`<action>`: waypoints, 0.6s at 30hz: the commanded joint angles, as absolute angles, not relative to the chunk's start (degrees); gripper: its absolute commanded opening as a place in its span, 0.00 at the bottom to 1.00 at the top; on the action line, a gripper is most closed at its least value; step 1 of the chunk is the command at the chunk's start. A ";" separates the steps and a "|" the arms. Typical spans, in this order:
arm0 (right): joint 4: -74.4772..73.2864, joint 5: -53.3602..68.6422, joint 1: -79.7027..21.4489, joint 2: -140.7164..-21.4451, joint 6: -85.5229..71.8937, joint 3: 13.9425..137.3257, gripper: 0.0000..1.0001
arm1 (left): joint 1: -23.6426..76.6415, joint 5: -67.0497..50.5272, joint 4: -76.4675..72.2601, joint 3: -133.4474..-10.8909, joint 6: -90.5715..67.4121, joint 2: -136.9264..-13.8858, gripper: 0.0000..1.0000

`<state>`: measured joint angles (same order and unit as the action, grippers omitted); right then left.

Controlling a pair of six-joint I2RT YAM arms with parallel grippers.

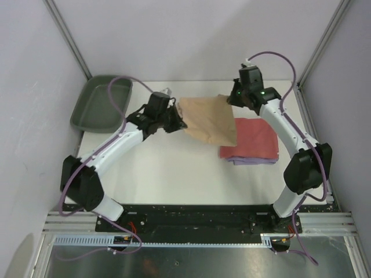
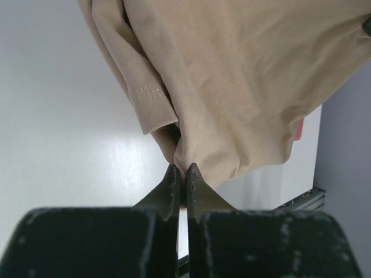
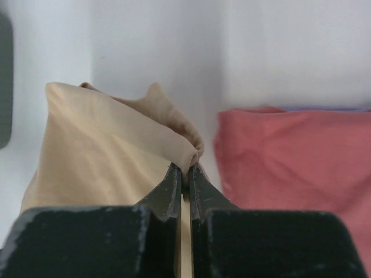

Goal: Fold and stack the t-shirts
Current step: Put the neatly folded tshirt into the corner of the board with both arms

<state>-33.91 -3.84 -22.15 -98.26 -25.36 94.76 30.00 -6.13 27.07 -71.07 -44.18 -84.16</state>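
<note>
Left end effector [image 1: 183,123], right end effector [image 1: 231,99] pinching tan t-shirt [image 1: 211,119], stretched left-right

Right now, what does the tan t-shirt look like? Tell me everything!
The tan t-shirt is soft, thin, creased cloth with a stitched sleeve hem. It hangs spread above the table, one top corner pinched by the left fingers, the other by the right fingers. Its low corner reaches over the folded coral-red shirt.

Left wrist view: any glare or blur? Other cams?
Left wrist: glare on the white tabletop beside the tan cloth t-shirt, stitching sharp, body of the left hand blurred. Right wrist: even light, coral-red folded t-shirt slightly soft. Top external: sharp, evenly lit.
</note>
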 commanded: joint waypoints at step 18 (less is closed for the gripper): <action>-38.99 -2.10 2.84 -89.80 -22.12 90.54 0.00 | 45.79 -7.50 25.82 -101.39 -49.39 -114.25 0.00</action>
<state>-39.88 -2.55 0.60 -93.06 -23.24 90.11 44.45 -6.31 26.17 -97.14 -47.68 -112.51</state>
